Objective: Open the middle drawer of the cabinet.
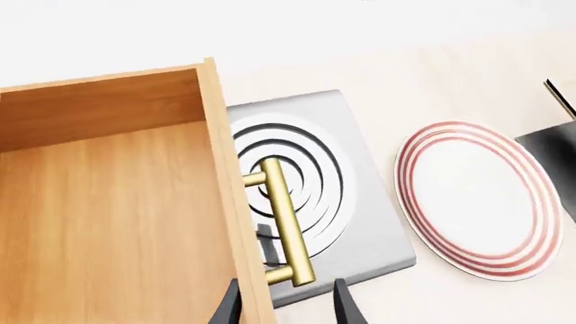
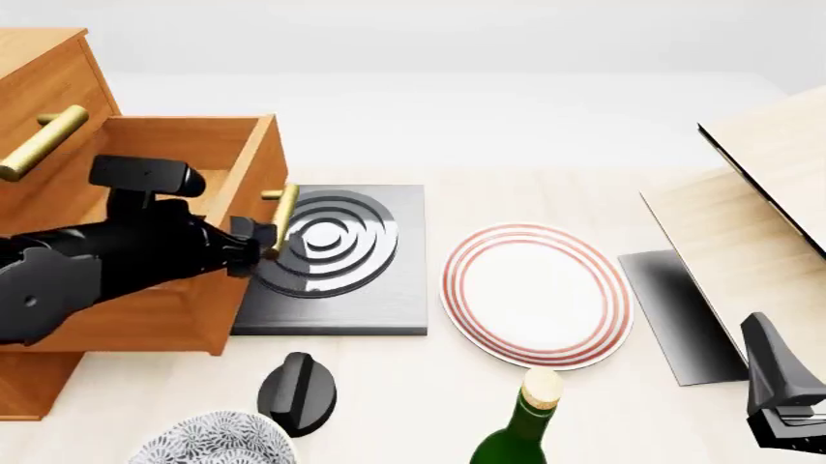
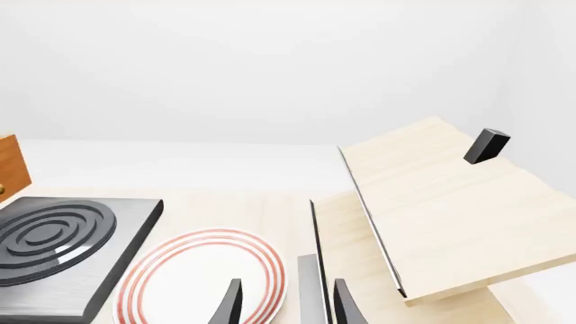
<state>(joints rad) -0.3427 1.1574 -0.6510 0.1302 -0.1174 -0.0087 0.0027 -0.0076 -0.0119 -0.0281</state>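
The cabinet stands at the table's left edge. Its middle drawer is pulled well out over the table, and the wooden inside shows empty. The drawer's brass handle faces the table's middle. My left gripper is open just short of the handle's near end, its fingers apart on either side of the drawer's front panel, not touching the bar. My right gripper is open and idle at the front right.
A grey hotplate with dark rings lies under the handle. Right of it sits a red-ringed plate, then a dark mat and pale wooden boards. A green bottle, a black knob and a patterned bowl line the front edge.
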